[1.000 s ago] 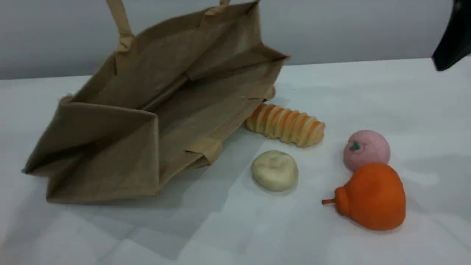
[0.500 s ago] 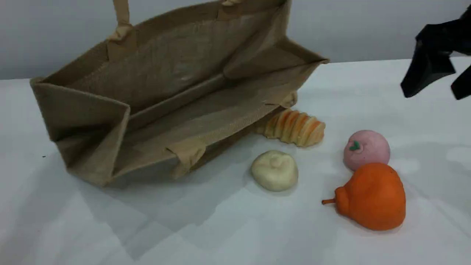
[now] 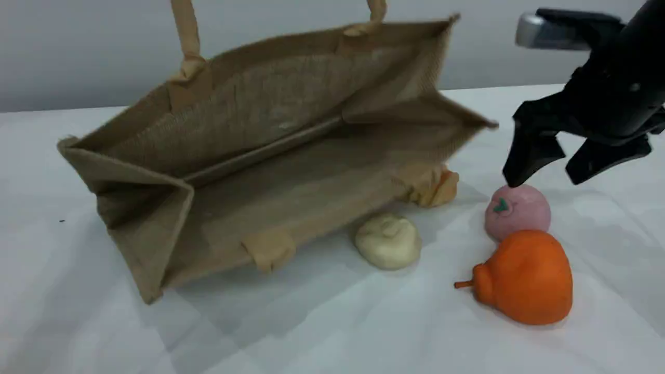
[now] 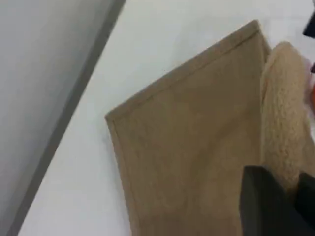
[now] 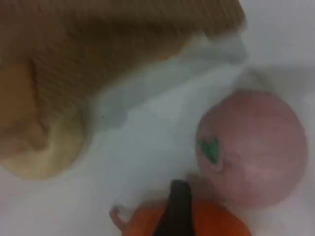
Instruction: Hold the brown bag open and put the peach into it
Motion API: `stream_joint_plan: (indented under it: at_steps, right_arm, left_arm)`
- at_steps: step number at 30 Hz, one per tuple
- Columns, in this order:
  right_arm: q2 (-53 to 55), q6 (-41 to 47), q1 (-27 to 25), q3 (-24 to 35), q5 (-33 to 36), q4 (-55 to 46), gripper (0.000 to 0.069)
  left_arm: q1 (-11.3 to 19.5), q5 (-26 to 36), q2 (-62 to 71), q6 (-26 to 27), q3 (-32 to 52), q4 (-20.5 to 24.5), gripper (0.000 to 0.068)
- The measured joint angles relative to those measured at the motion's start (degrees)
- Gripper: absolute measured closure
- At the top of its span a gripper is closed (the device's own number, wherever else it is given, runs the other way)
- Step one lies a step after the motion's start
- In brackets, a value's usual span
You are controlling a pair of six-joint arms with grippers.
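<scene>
The brown bag (image 3: 270, 156) hangs tilted with its mouth wide open toward the camera. Its near lower edge hangs above the table and its beige handle (image 3: 187, 36) runs up out of frame. In the left wrist view a dark finger (image 4: 261, 201) pinches that padded handle (image 4: 283, 108) above the bag's side (image 4: 187, 137); my left gripper is shut on it. The pink peach (image 3: 518, 212) sits on the table to the right of the bag. My right gripper (image 3: 545, 179) hovers just above the peach, open and empty. The right wrist view has the peach (image 5: 253, 147) beside one fingertip (image 5: 178, 209).
An orange pear-shaped fruit (image 3: 524, 278) lies touching the peach's near side. A cream bun (image 3: 388, 240) rests under the bag's lower edge. A striped bread (image 3: 441, 189) pokes out from behind the bag's right corner. The white table (image 3: 332, 332) is bare in front.
The bag has been swung right, now covering most of the striped bread. My right gripper has come down from the upper right to just above the peach.
</scene>
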Motion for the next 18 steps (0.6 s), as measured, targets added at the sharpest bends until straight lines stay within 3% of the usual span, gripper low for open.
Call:
stream_joint_plan:
  at_steps: [18]
  right_arm:
    - [7.0, -1.7, 0.0, -1.7, -4.6, 1.8, 0.0106]
  left_arm:
    - [-0.2, 0.0, 0.0, 0.0, 0.0, -0.4, 0.059]
